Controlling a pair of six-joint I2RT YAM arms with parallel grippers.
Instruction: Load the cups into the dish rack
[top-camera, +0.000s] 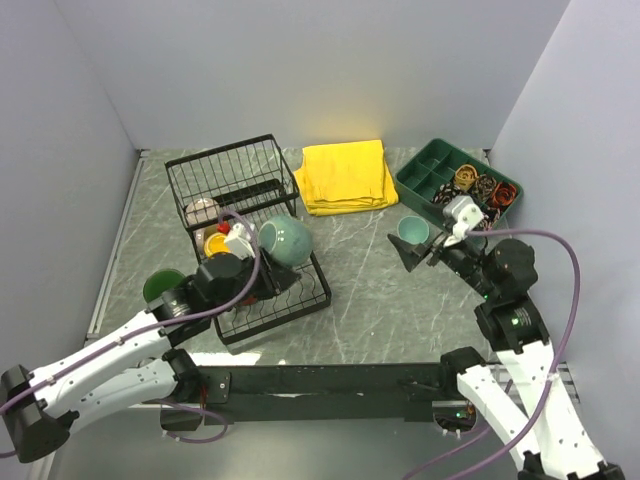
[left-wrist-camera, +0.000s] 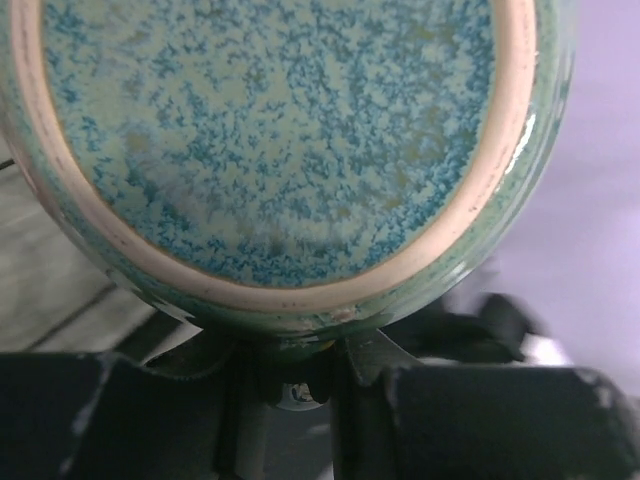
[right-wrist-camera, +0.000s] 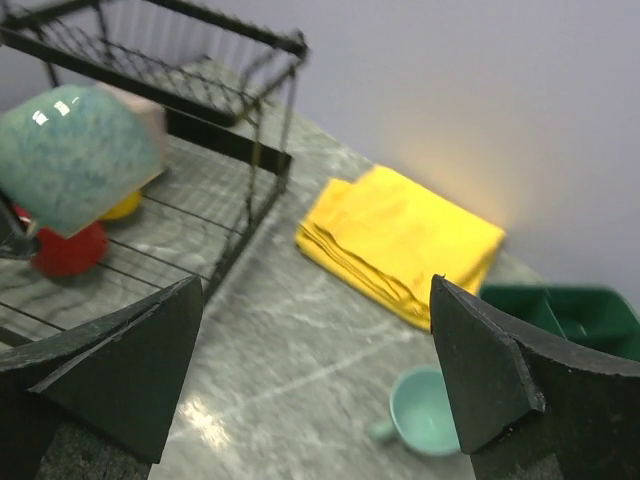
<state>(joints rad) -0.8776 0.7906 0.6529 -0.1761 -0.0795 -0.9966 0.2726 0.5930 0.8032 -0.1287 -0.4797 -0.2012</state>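
Counter (top-camera: 370, 290): grey stone, white walls round it
Left gripper (top-camera: 255, 245): pinching teal cup (top-camera: 287, 242) over rack (top-camera: 220, 149)
Right gripper (right-wrist-camera: 315, 335): spread wide, pale cup (right-wrist-camera: 425, 412) just beside, on counter
Risk: thin pinch, so teal cup may slip onto red cup (right-wrist-camera: 65, 250)

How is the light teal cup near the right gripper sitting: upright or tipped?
Upright. The light teal cup stands on the table, mouth facing up, inside visible and empty, handle out to the side.
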